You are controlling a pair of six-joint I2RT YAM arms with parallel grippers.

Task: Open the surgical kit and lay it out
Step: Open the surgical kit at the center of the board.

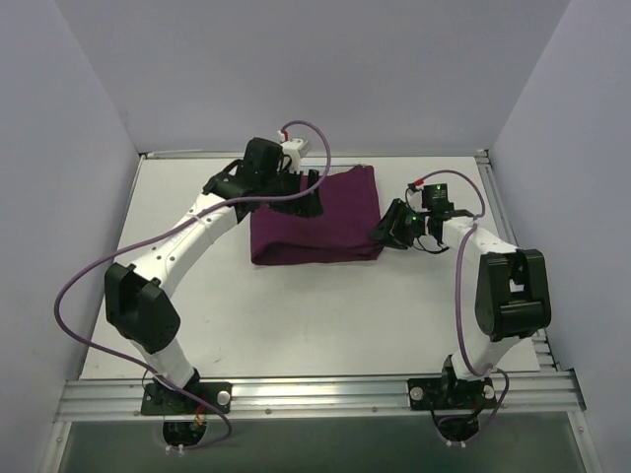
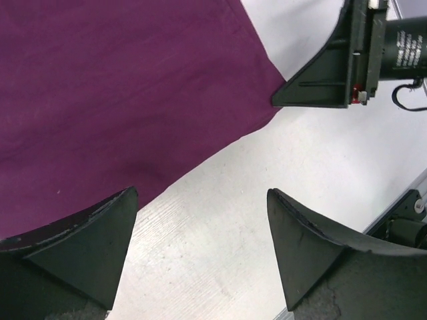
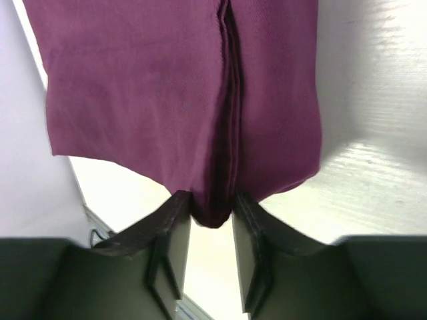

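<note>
While the right gripper (image 3: 211, 203) stands narrow, its two fingers (image 3: 175, 233) pressed against either side of a folded edge of the purple cloth (image 3: 153, 87), we judge that it has a pinch on that fold. The rest of the cloth spreads away ahead of the fingertips, lying low on the table (image 3: 373, 133). We expect the cloth to be soft, light and limp, so it should drape and drag rather than lift as a sheet, and a loose hem or corner like this one is the place to take it. Anything wrapped inside is hidden from us. Behind the gripper the right arm is folded, elbow high, wrist low and aimed at the cloth. The left gripper (image 2: 200, 200) gapes wide and empty over bare table, with the cloth's edge just beside one finger and its arm stretched out in a long arc.
</note>
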